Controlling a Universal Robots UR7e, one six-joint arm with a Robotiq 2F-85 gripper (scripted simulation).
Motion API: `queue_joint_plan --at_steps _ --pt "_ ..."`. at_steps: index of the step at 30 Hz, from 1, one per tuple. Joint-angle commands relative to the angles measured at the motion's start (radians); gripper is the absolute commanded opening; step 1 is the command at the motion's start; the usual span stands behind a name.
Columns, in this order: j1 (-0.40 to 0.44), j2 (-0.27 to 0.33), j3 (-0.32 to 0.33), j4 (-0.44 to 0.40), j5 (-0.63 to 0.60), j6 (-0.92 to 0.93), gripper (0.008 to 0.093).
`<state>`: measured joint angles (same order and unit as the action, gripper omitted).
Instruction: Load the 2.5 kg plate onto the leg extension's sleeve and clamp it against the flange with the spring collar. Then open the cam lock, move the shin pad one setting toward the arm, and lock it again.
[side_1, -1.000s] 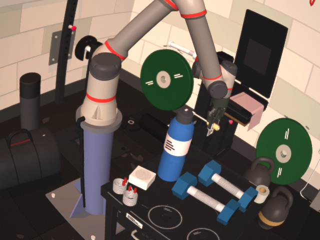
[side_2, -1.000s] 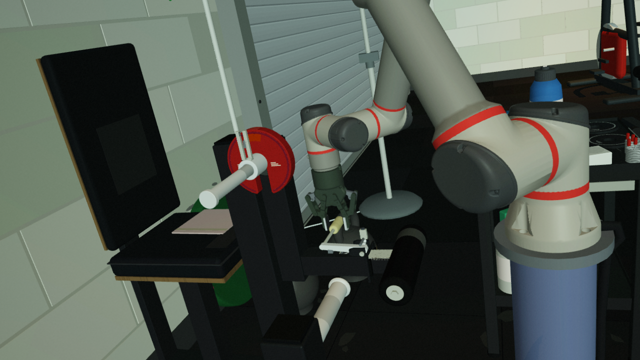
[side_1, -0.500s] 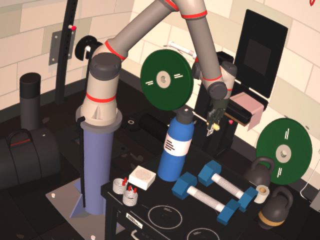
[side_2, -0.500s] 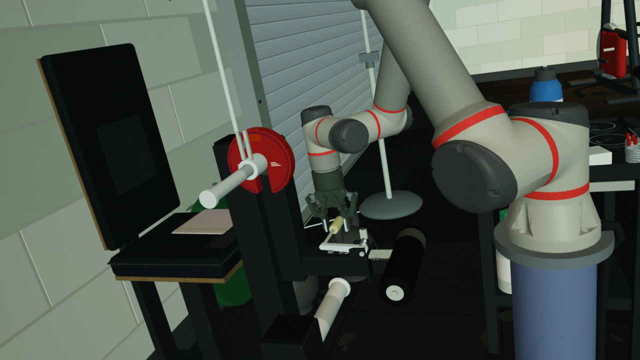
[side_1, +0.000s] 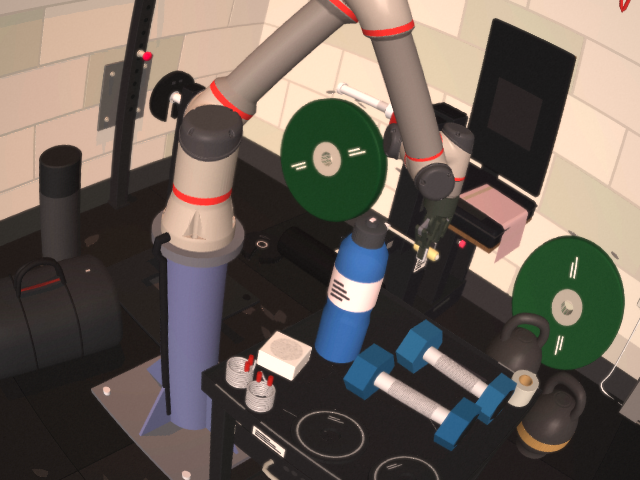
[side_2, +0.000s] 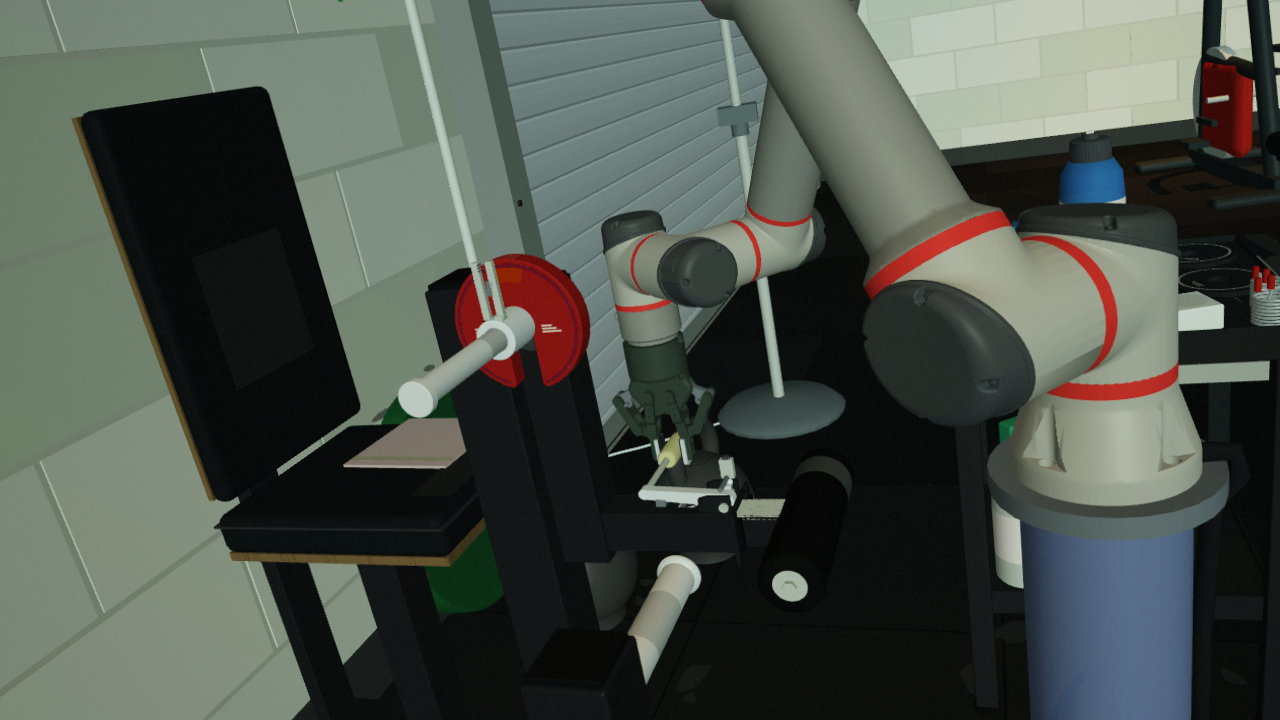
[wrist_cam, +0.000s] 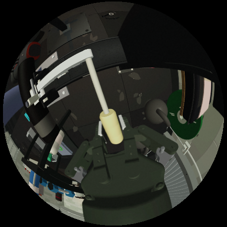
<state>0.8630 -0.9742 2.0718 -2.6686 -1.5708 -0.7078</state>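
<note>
The cam lock's lever (wrist_cam: 96, 82) is a thin pale rod ending in a cream handle knob (wrist_cam: 111, 127) (side_2: 669, 457) (side_1: 430, 253), rising from the white clamp (side_2: 687, 491) on the leg extension's arm. My gripper (wrist_cam: 111, 130) (side_2: 667, 432) (side_1: 428, 243) is closed around the knob, one finger on each side of it in the wrist camera. The black shin pad roller (side_2: 803, 532) (wrist_cam: 35, 100) sits on the arm just beyond the clamp. A red plate (side_2: 522, 320) hangs on the white sleeve (side_2: 456, 370) at the machine's upright.
The blue bottle (side_1: 352, 294) stands on the black cart with two dumbbells (side_1: 418, 392), two spring collars (side_1: 250, 382) and a white box (side_1: 284, 354). Green plates (side_1: 333, 159) (side_1: 568, 302) stand nearby. The seat (side_2: 358, 501) and backrest (side_2: 215, 287) lie behind the upright.
</note>
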Motion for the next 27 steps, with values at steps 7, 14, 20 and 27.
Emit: queue_joint_plan --at_steps 7,14,20,27 --pt "0.0 -0.001 0.0 0.0 0.0 0.0 0.02" --pt "0.0 -0.001 0.0 0.0 0.0 0.0 0.008" --pt "0.0 -0.001 0.0 0.0 0.0 0.0 0.008" --pt "0.0 -0.001 0.0 0.0 0.0 0.0 0.008"
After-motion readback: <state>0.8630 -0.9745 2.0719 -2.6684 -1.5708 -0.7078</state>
